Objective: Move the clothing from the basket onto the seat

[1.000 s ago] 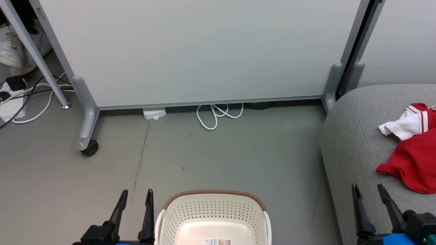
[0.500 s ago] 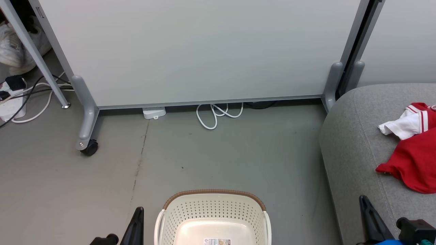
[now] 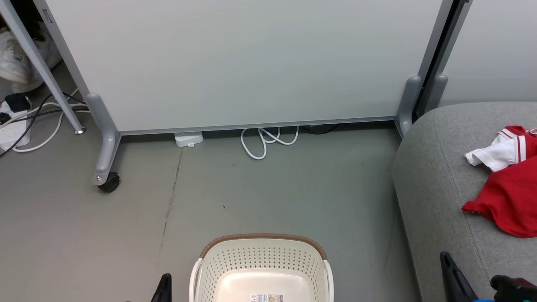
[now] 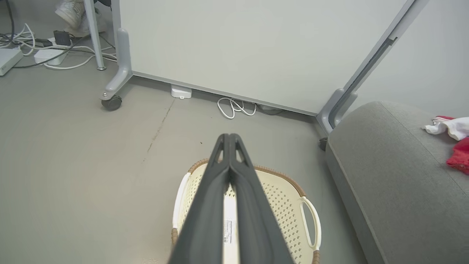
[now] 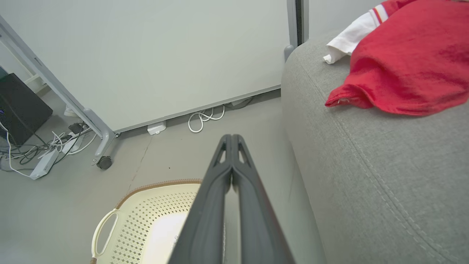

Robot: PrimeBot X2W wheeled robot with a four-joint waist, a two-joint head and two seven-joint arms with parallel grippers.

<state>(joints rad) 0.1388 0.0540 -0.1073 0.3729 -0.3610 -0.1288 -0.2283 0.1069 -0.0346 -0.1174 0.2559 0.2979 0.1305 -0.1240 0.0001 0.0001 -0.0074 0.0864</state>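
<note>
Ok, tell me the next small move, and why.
Probably tilt the head down to see the whole basket. Its visible floor shows no fabric, the clothing lies on the seat, and the left gripper and right gripper are shut on nothing, so the job looks done.

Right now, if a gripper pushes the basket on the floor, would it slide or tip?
The basket is perforated plastic with a bare bottom, so probably light; it would likely slide on the smooth floor. Its wide shape makes tipping seem unlikely.
</note>
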